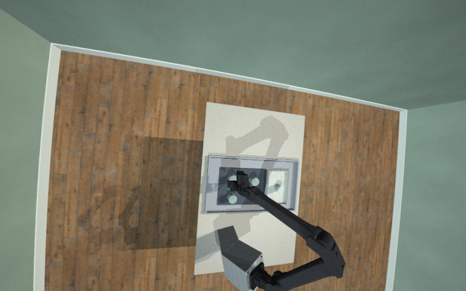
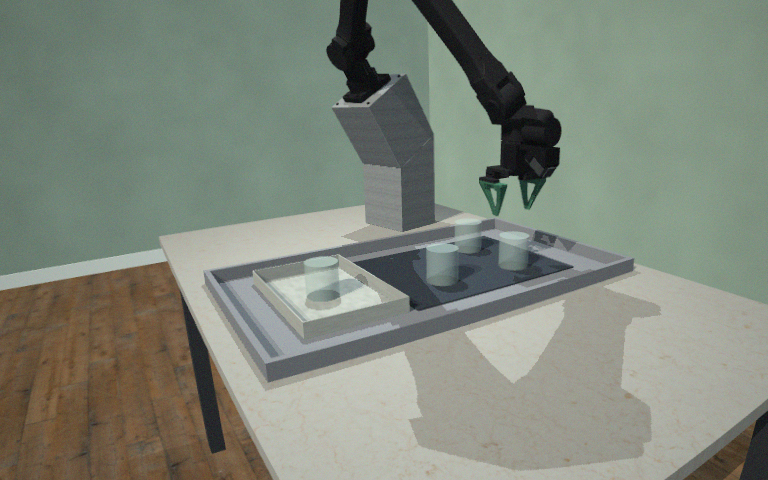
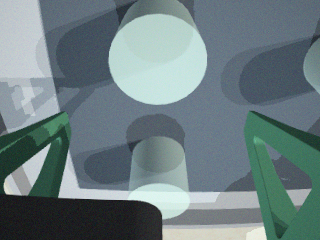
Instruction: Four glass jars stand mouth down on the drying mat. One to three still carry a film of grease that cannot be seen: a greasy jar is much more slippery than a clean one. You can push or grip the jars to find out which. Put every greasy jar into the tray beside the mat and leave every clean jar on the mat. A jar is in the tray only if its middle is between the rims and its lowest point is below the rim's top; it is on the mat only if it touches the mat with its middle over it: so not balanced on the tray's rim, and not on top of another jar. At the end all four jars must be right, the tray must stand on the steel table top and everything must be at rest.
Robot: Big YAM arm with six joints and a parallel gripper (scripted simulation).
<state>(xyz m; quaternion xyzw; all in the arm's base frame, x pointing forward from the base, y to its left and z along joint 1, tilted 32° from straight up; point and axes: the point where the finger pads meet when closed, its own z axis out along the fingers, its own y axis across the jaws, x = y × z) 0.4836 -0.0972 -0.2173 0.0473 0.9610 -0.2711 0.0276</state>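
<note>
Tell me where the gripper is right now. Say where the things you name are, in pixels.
In the exterior view, the open gripper (image 1: 232,184) (image 2: 512,212) (image 3: 157,121) hangs above the drying mat (image 1: 247,199) (image 2: 390,277) (image 3: 215,120), at its end away from the cream tray (image 1: 267,188) (image 2: 355,319).

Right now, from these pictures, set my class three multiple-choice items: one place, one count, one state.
1. Where is the tray?
A) On the floor
B) Beside the mat
C) Under the mat

2. How many jars stand on the mat?
A) One
B) Two
C) Three

3. How is the end effector?
A) Open, holding nothing
B) Shut on a jar
C) Shut, holding nothing

Key:
1 B: the exterior view shows tray and mat side by side.
2 C: three jars rise from the dark mat; the fourth is in the tray.
3 A: its green fingers stand wide apart above the jars.
</note>
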